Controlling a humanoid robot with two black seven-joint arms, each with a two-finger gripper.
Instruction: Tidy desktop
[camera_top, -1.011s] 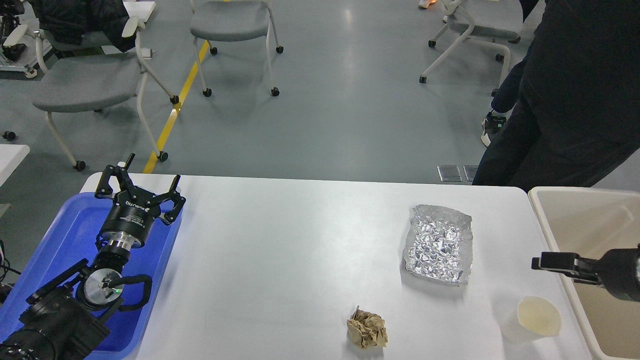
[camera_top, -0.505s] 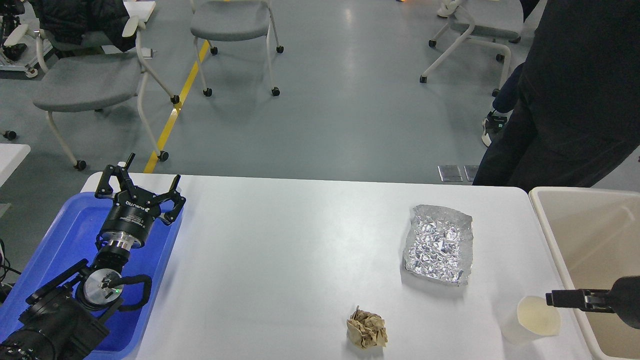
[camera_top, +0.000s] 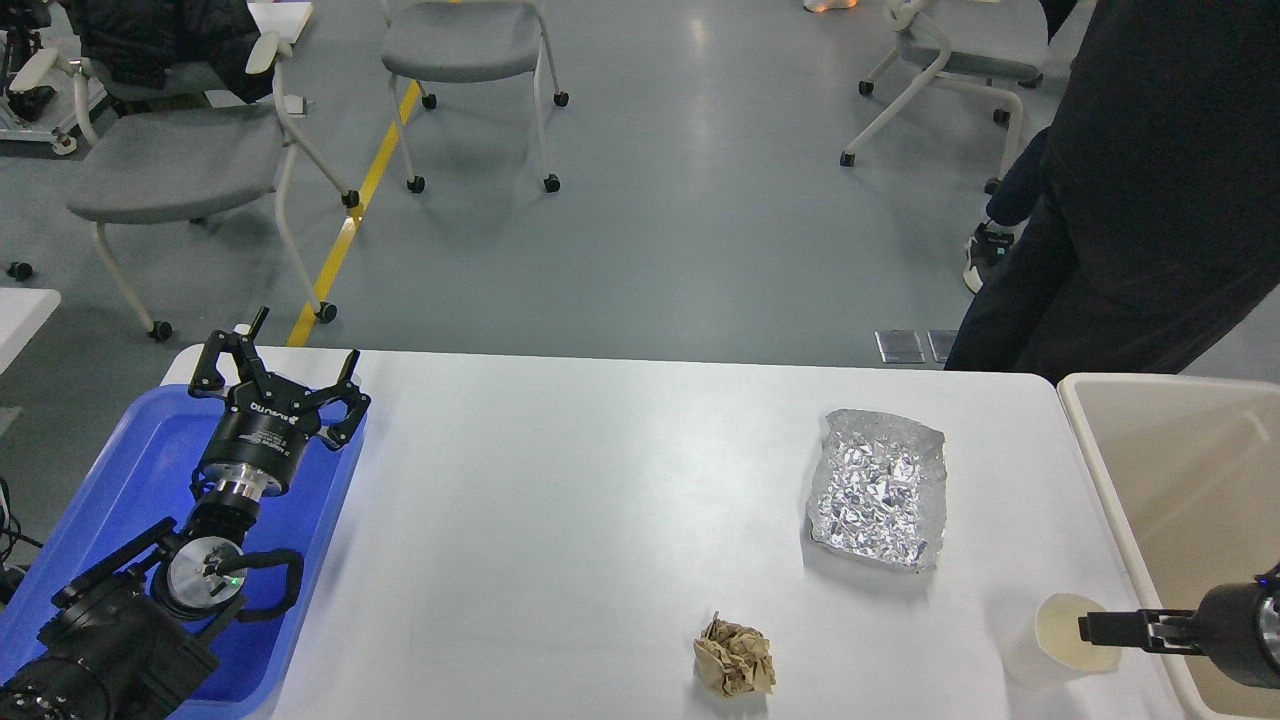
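The white desktop holds a crumpled silver foil tray at the right, a crumpled brown paper ball near the front edge, and a white paper cup at the front right. My right gripper comes in from the right and sits over the cup's rim; it is seen edge-on, so its fingers cannot be told apart. My left gripper is open and empty above the blue tray at the left.
A beige bin stands against the desktop's right edge. A person in black stands behind the far right corner. Grey wheeled chairs stand on the floor beyond the desktop.
My right gripper has come down and leftward from above the bin's edge to the cup's rim. The left arm has not moved.
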